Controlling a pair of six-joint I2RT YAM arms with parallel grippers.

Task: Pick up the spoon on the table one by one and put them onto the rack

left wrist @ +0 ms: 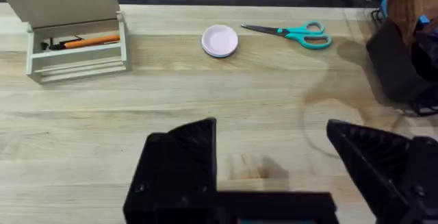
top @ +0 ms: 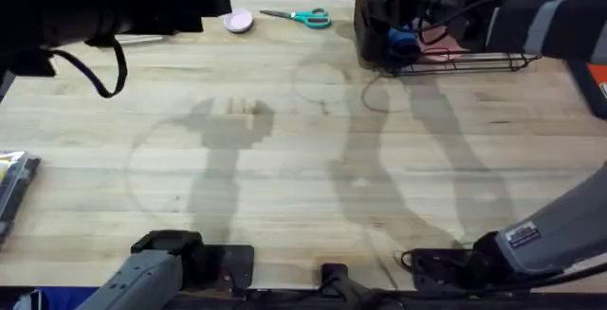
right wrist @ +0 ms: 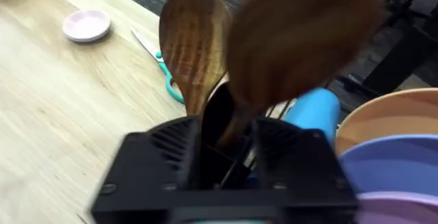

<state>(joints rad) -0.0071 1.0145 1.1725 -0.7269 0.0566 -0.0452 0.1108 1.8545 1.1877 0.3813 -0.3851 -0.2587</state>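
Observation:
Over the black utensil caddy of the wire rack, at the table's far right, hangs my right gripper. In the right wrist view its fingers close on the handle of a brown wooden spoon, bowl end up and blurred, right above the caddy's opening. A second wooden spoon stands in the caddy just behind it. My left gripper is open and holds nothing, high over the table's far left part.
Teal scissors and a small pink dish lie at the far edge, left of the caddy. A beige tiered box stands farther left. Plates stand in the rack. A flat package lies at the left edge.

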